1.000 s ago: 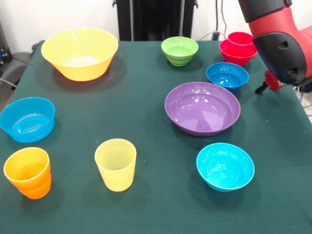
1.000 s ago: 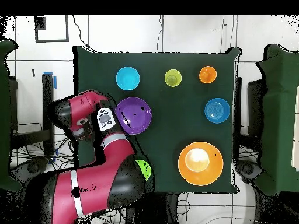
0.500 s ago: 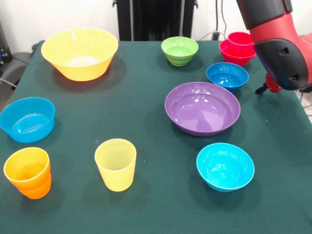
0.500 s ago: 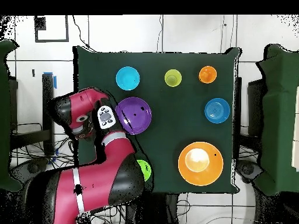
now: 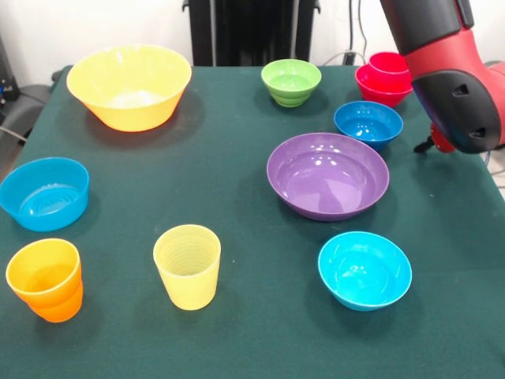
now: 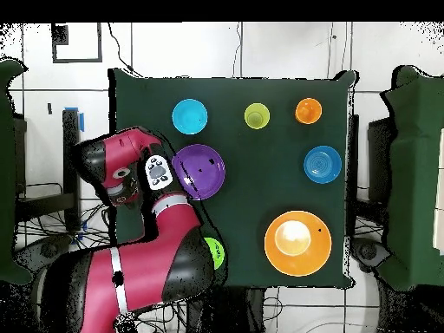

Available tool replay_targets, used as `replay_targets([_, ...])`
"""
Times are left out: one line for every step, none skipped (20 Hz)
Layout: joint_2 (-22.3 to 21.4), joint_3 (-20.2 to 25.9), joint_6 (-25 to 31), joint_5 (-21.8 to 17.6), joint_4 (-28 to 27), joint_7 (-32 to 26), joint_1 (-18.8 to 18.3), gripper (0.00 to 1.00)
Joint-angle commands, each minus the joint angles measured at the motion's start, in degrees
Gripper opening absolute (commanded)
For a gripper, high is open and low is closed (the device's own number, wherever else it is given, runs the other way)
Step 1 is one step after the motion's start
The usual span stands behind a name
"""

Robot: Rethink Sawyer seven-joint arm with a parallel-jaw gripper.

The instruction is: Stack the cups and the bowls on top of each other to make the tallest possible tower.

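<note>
Up at the far right table edge (image 5: 473, 170), the arm (image 5: 454, 71) overhangs the red cup (image 5: 390, 62) in its red bowl (image 5: 382, 87); claw state hidden, cannot tell.

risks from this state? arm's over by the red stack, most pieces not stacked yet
1. The arm hangs close over the red cup in the red bowl and beside the dark blue bowl; a sweep could knock either.
2. The gripper is not clearly visible in either view, so its approach cannot be checked.
3. The orange cup and pale yellow cup stand at the table's far side from the robot, a long reach past other bowls.
</note>
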Motion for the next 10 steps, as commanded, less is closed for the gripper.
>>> replay_targets([6.6,5.9,-19.7,-7.4,-13.9,-12.1,-0.4,1.0])
replay_targets([7.0,6.3,-18.7,-7.7,-15.2,-13.3,-0.3,1.0])
replay_targets([7.5,6.7,-17.5,-8.0,-16.6,-14.4,-0.1,1.0])
replay_targets([7.7,6.9,-17.2,-8.5,-17.6,-15.2,0.0,1.0])
replay_targets([8.0,7.2,-16.5,-9.0,-18.9,-16.1,0.1,1.0])
replay_targets([8.2,7.5,-15.8,-9.5,-19.9,-16.8,0.3,1.0])
replay_targets([8.6,8.0,-15.1,-9.8,-20.9,-17.6,0.3,1.0])
replay_targets([8.9,8.5,-14.4,-10.2,-21.8,-18.4,0.3,1.0])
replay_targets([9.2,8.9,-13.8,-10.4,-22.5,-18.9,0.2,1.0])
replay_targets([9.4,9.4,-13.2,-10.7,-23.2,-19.4,0.2,1.0])
